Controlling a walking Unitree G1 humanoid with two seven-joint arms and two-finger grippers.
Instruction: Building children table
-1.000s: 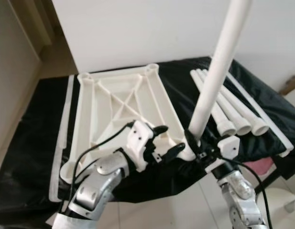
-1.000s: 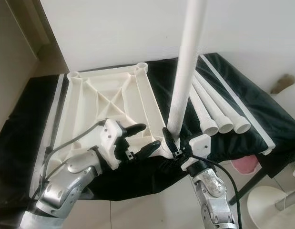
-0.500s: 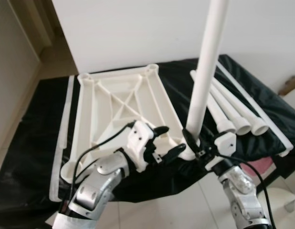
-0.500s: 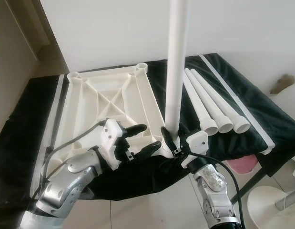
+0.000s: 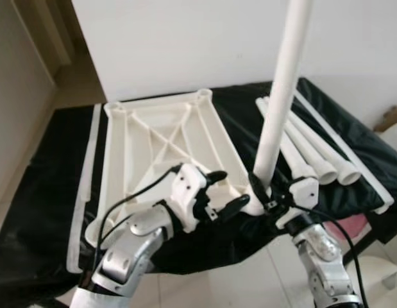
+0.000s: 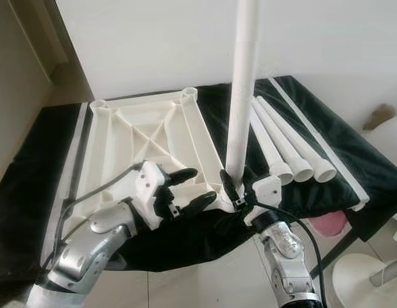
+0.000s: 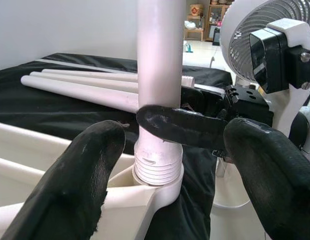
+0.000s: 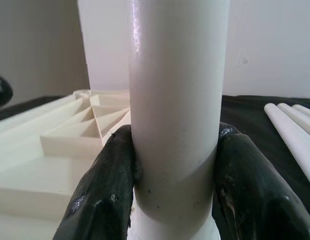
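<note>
The white plastic tabletop (image 5: 165, 138) lies upside down on a black-covered table. One white leg (image 5: 283, 96) stands nearly upright at the tabletop's near right corner, its threaded end in the corner socket (image 7: 156, 172). My right gripper (image 5: 260, 188) is shut on the leg just above the socket; the leg (image 8: 175, 100) sits tight between its fingers (image 8: 102, 195). My left gripper (image 5: 221, 191) is open at the same corner, both fingers short of the socket. Three more legs (image 5: 317, 157) lie side by side to the right.
The black cloth (image 5: 50, 167) hangs over the table's near edge. A white wall stands behind. A fan (image 7: 250, 35) stands beyond the table's right side. On the floor at right are a pink item (image 6: 329, 221) and a round white base (image 6: 365, 276).
The leg in my right gripper has swung from a strong lean to the right to nearly upright. The left gripper has stayed open at the corner.
</note>
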